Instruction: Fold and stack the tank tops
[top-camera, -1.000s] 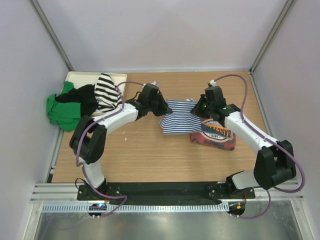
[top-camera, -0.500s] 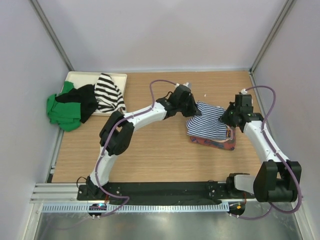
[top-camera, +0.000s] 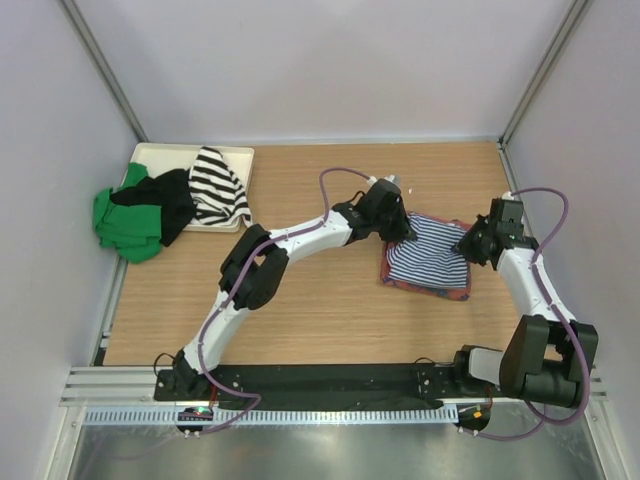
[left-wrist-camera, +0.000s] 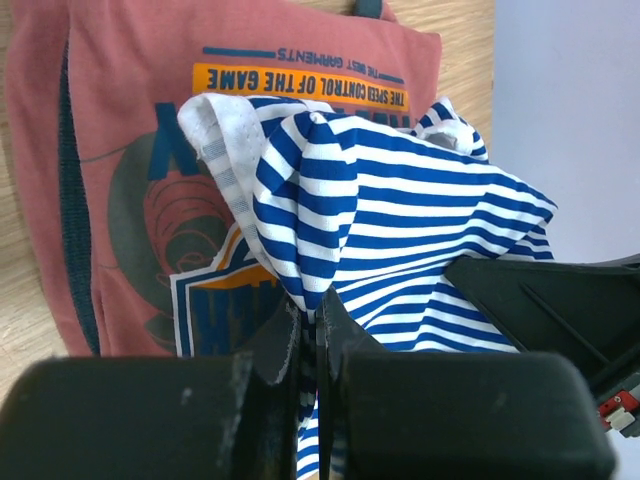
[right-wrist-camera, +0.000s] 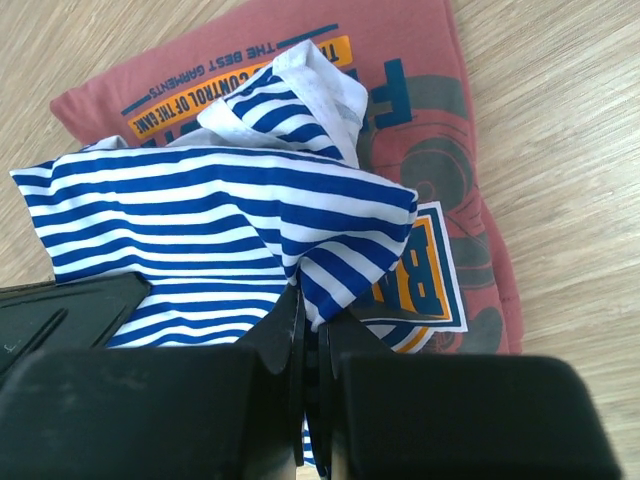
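The folded brick-red tank top (top-camera: 452, 293) lies on the table at the right, its printed logo up (left-wrist-camera: 130, 120) (right-wrist-camera: 440, 130). The navy-and-white striped tank top (top-camera: 425, 255) lies over it, held between both grippers. My left gripper (top-camera: 403, 232) is shut on its left edge (left-wrist-camera: 400, 200). My right gripper (top-camera: 472, 246) is shut on its right edge (right-wrist-camera: 230, 200). More tank tops sit in a pile at the back left: a green one (top-camera: 120, 222), a black one (top-camera: 160, 198) and a black-and-white striped one (top-camera: 215, 185).
A cream tray (top-camera: 165, 152) at the back left holds part of the pile, which spills over its left edge. Grey walls close in the table at left, back and right. The right gripper is close to the right wall.
Both grippers carried the striped top to the right, from beside the red top to on top of it. The left arm stretched far across the table.
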